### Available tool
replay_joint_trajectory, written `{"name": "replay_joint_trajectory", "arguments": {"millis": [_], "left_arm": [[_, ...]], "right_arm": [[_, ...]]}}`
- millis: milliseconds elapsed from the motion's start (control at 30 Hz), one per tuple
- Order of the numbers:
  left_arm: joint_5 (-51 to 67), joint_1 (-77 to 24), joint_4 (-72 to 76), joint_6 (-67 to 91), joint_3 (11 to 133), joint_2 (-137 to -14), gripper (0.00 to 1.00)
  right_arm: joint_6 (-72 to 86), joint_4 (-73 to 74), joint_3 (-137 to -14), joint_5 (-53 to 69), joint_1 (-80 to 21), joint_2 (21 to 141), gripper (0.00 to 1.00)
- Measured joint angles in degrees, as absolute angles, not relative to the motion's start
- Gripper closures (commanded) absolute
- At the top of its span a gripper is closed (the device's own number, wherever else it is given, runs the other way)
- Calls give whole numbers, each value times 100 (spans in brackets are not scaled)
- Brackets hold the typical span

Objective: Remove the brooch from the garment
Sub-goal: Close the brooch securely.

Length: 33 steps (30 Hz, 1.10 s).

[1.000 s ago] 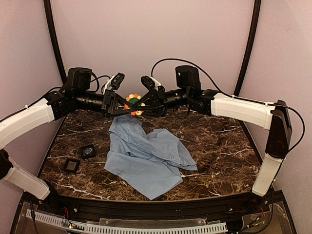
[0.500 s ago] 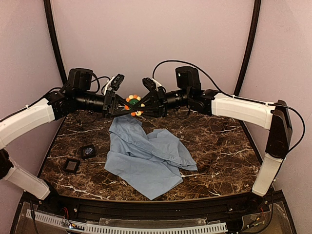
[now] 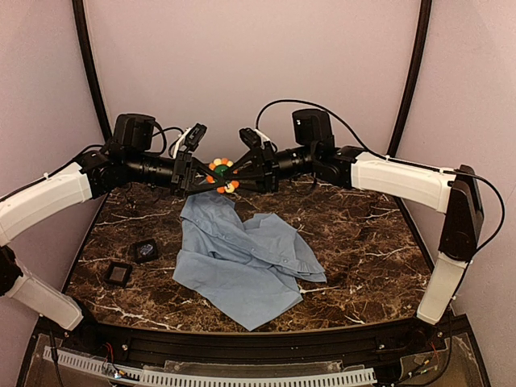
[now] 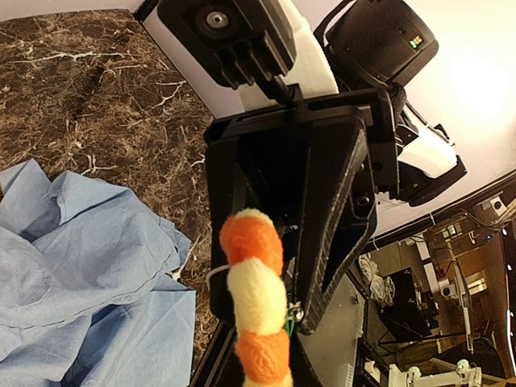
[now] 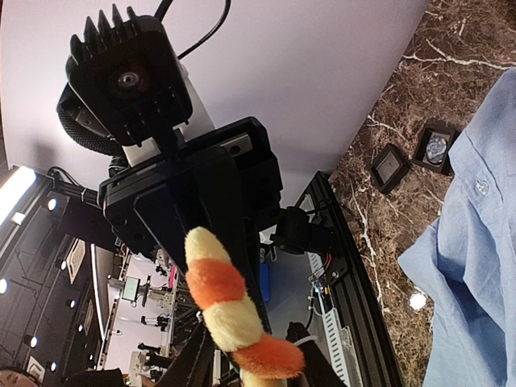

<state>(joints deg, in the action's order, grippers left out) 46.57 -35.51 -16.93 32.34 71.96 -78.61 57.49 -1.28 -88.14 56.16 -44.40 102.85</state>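
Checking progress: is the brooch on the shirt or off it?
Off. The brooch is held up in the air, while the shirt lies crumpled on the table below, apart from it in both wrist views.

Premises: robotics laboratory test cell. Plain lilac walls (image 3: 258,64) enclose the marble-patterned table (image 3: 363,234) on three sides. Past the table's framed edge, equipment racks (image 5: 133,310) and lights (image 5: 16,189) occupy a dim workroom.
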Motion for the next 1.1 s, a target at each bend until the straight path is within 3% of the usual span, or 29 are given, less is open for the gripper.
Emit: {"name": "replay_joint_trajectory", "arguments": {"millis": [633,867,1100], "left_arm": [[5009,-3579,-1347,3395,7196,-7894,99],[5122,-3579,-1138,3551,7192,-7896,99],[5286,-3579,-784,3854,7120,-7896,99]], "right_arm": [[5887,-1131,-8477,6001,-4300,10219,43],[5916,-1542,-8058,5771,-4259,9817,29],[5474,-1286,-7909,5172,-4152,9378,27]]}}
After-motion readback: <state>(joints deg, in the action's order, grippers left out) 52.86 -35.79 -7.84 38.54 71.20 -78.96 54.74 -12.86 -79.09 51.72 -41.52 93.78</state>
